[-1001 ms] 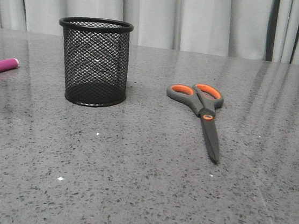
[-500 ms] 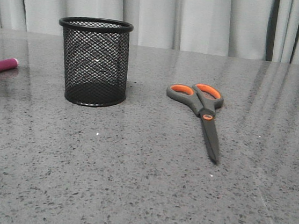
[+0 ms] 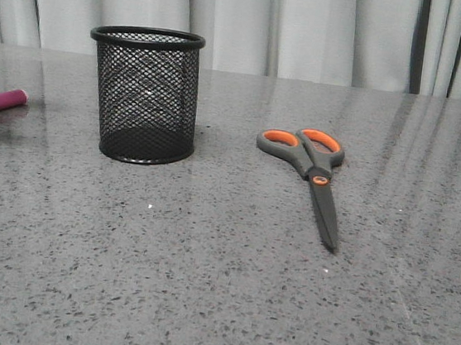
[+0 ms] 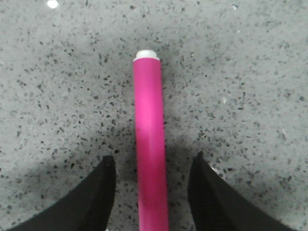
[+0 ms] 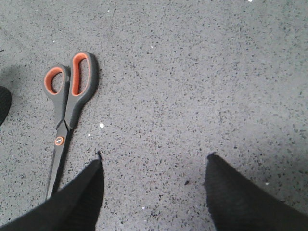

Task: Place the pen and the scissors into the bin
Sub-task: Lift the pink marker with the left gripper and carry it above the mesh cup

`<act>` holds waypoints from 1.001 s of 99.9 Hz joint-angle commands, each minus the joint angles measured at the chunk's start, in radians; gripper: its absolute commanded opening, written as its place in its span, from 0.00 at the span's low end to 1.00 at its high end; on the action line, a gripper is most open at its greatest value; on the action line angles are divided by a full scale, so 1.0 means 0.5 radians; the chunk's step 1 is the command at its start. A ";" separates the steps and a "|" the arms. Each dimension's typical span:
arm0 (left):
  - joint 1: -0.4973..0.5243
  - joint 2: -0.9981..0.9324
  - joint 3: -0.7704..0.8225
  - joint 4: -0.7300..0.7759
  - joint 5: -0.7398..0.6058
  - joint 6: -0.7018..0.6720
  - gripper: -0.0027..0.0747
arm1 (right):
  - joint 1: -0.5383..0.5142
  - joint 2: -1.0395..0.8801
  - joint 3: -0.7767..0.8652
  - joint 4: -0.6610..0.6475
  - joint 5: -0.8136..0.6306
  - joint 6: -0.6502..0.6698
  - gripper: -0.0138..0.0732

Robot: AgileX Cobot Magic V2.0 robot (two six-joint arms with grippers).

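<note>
Two hands were in play, though we saw only a dark sliver of the left one at the left edge of the front view. Through its wrist camera, the left hand [image 4: 151, 187] stood about half open, one black finger [image 4: 98, 192] on each side of the magenta-pink marker pen [image 4: 150, 144], neither finger touching it. That pen lay flat on the grey speckled tabletop [image 3: 201, 286], its small white tip [image 4: 146, 54] pointing away from the hand. In the front view we could make out only the pen's short end [image 3: 10, 99] poking out beside the dark arm, well left of the black wire-mesh pen cup [image 3: 143, 96].

We found the cup standing upright on the tabletop; through the mesh we could not tell anything about its inside. To its right, apart from it, the scissors [image 3: 309, 177] lay flat and closed, orange-lined loops toward the curtain [image 3: 313, 28] and dark blades pointing toward the camera.

Our right hand [image 5: 154, 192] hung over bare tabletop with its fingers [image 5: 226, 192] parted and gripping nothing. From its wrist camera, the scissors [image 5: 67, 110] lay off to one side, the blade tip hidden behind one finger.
</note>
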 commanded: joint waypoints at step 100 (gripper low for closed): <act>0.005 -0.726 -0.066 -0.708 -0.218 0.344 0.01 | 0.000 0.000 -0.072 0.014 -0.099 -0.028 0.63</act>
